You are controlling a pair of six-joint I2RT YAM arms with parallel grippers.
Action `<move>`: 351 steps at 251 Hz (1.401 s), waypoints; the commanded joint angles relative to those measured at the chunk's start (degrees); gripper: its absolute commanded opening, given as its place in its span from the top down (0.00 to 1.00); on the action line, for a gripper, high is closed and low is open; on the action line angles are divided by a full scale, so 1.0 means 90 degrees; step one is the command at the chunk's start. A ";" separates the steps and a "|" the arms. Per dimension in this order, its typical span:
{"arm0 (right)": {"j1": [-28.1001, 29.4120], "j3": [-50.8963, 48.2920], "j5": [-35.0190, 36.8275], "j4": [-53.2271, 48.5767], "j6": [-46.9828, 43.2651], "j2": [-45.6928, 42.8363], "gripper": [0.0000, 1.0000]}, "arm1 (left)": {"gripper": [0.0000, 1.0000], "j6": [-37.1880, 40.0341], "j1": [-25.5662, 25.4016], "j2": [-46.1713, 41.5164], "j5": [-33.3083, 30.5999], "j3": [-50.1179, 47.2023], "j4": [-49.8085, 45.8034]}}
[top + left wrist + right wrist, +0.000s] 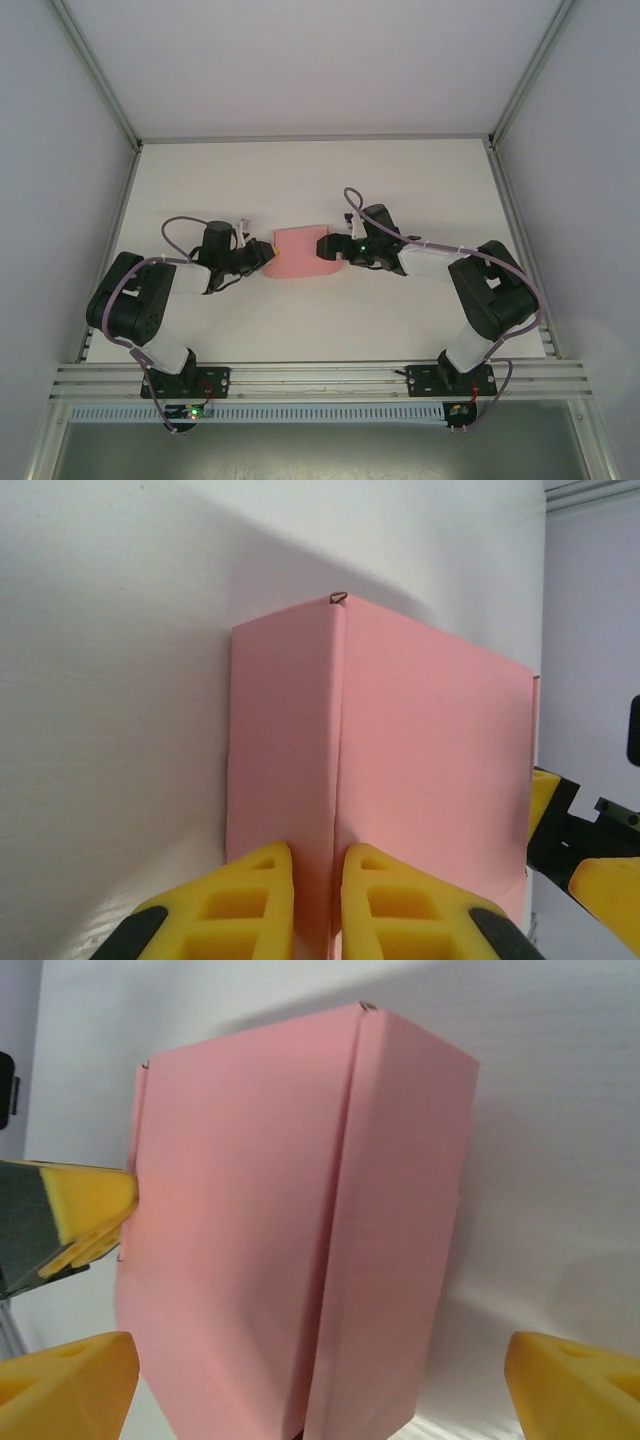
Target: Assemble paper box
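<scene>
Paper box (300, 253) edge in left gripper (318, 860) pinch, between spread right gripper (334, 246) fingers

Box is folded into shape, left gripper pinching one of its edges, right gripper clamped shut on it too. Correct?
Not quite. The right gripper is open: in the right wrist view its fingers stand wide apart either side of the pink paper box. The rest holds: the box is folded into shape and the left gripper pinches one edge.
</scene>
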 commanded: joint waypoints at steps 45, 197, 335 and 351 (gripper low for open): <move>0.0017 0.0327 -0.0909 0.1010 0.0747 0.0591 0.08 | 1.00 -0.0164 0.0107 0.0050 0.0086 -0.0266 0.0046; -0.0155 0.0361 0.0110 -0.0520 0.0006 -0.0028 0.07 | 1.00 -0.0099 0.0248 -0.0063 -0.0017 -0.0379 -0.0099; 0.0043 0.0548 -0.0683 0.0654 0.0714 0.0816 0.09 | 1.00 -0.0154 0.0258 0.0072 -0.0003 -0.0436 0.0051; 0.0065 0.0492 -0.0739 0.0997 0.0850 0.0872 0.11 | 1.00 -0.0136 0.0260 0.0068 0.0008 -0.0422 0.0041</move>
